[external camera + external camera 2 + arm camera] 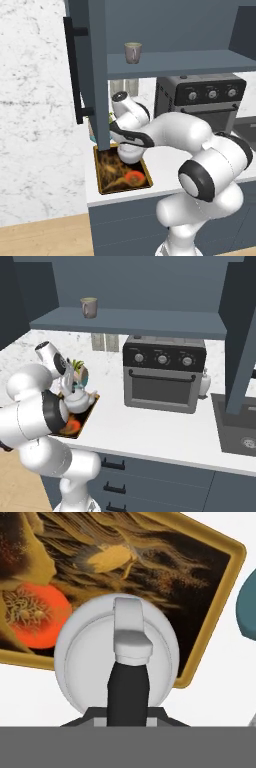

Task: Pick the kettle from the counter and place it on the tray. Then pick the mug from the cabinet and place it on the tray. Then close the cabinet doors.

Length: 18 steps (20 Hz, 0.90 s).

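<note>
Over the near edge of the tray [210, 607] the kettle [87, 662] is carried, and in the hand view its round white body is seen from above, lying partly over the tray's patterned base and partly over the white table [30, 697]. The fingers [129, 689] are closed around the white arched handle of the kettle, one dark tip being visible against the lid. From the right base view the kettle [78, 399] is seen low at the tray's [88, 412] far end, just in front of a teal plant pot [80, 376]; whether it already rests on the tray cannot be told. If it is let go while its base straddles the wooden rim, it may tip or slide off onto the table. A sideways drift could also knock the pot. The mug [133, 52] is left on the cabinet shelf [180, 64], and the open cabinet door [90, 70] hangs close to the arm, where it could be struck when the hand is raised.
</note>
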### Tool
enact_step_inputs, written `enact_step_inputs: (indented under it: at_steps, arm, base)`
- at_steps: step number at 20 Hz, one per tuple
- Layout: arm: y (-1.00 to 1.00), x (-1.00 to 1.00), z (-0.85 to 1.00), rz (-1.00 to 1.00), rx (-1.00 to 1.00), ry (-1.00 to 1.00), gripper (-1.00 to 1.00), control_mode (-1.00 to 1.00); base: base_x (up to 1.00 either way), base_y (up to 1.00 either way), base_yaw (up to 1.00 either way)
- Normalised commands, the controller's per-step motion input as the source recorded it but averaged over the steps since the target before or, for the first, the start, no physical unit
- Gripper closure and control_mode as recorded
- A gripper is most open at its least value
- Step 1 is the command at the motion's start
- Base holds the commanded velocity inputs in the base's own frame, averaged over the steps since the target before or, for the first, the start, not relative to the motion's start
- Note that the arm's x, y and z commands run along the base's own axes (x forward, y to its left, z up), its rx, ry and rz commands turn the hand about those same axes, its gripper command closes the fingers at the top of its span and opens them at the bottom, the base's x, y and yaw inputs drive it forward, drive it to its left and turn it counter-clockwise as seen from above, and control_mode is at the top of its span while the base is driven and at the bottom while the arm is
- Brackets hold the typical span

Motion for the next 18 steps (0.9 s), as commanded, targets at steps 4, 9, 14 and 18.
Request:
enact_step_inputs:
  at_steps: [4,9,14,18]
  arm:
    - [0.04,0.12,-0.02,0.02,0.05,0.0,1.0,-1.0]
    - [0.04,0.01,-0.17,0.02,0.09,0.0,1.0,-1.0]
    - [0.09,0.0,-0.25,0.01,0.16,-0.02,1.0,-1.0]
    - [0.06,0.09,-0.24,0.0,0.08,-0.04,1.0,-1.0]
  base:
    - [0.0,0.0,0.0]
    - [0.0,0.0,0.0]
    - [0.0,0.0,0.0]
    - [0.0,0.0,0.0]
